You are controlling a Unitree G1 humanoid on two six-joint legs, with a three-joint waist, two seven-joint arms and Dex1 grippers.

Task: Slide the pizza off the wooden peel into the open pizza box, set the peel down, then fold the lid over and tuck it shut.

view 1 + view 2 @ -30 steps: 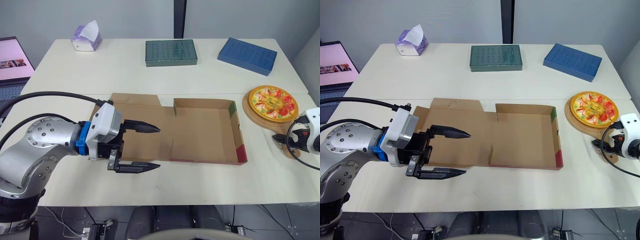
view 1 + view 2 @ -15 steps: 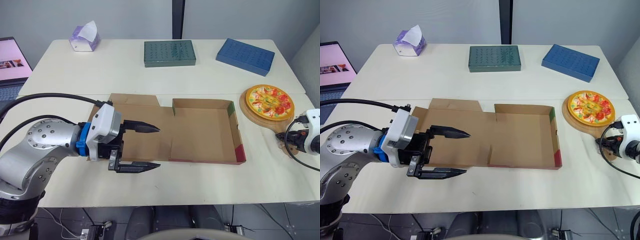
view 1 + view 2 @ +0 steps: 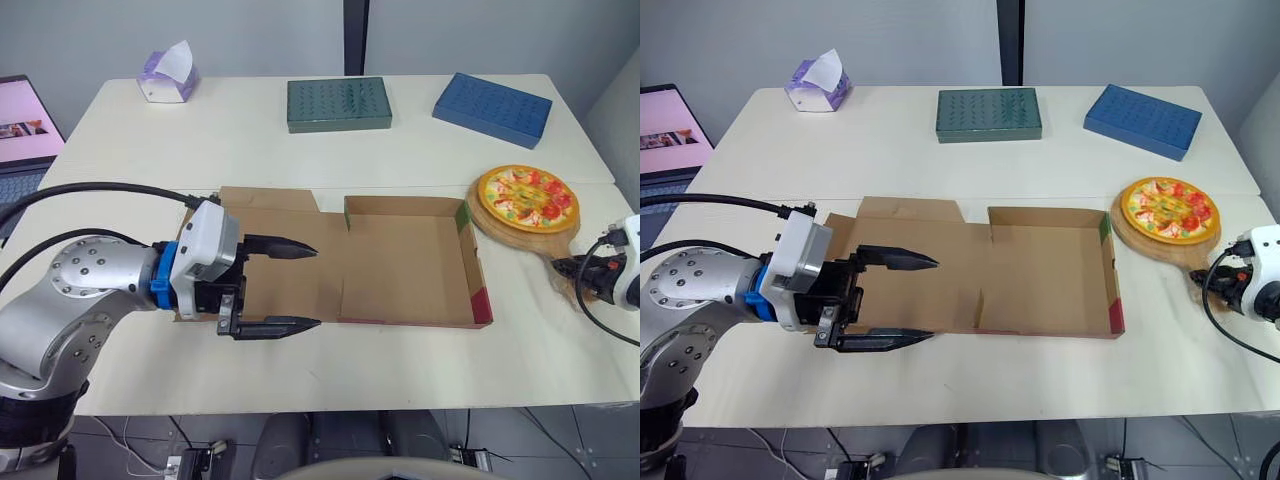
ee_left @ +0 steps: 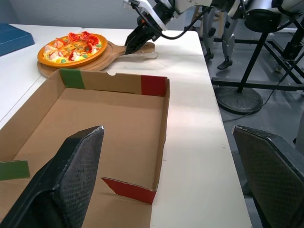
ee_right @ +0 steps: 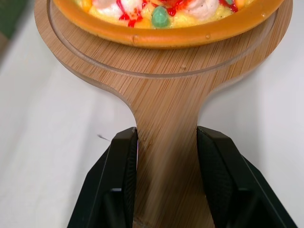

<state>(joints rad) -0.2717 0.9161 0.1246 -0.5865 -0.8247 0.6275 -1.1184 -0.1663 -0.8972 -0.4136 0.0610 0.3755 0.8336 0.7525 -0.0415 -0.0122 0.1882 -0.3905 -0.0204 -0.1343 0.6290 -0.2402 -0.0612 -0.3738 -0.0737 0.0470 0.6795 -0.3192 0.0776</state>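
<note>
The right gripper's (image 5: 167, 136) jaws are closed against both sides of the handle of the wooden peel (image 3: 502, 233), holding it at the right edge of the head view. The left gripper's (image 3: 316, 286) jaws stand wide apart, holding nothing, at left centre. One finger lies over the flattened lid and the other along the box's near edge.

The pizza (image 3: 519, 192), orange-rimmed with red and green toppings, sits on the peel's round blade. The blade is just beside the upper right corner of the pizza box (image 3: 400, 265). Whether the blade rests on the table (image 3: 250, 150) or is slightly raised cannot be told. The brown cardboard box lies open at centre frame, its tray on the right and its lid spread to the left.

Across the top of the frame sit a tissue box (image 3: 167, 78), a green box (image 3: 338, 104) and a blue box (image 3: 491, 108).
</note>
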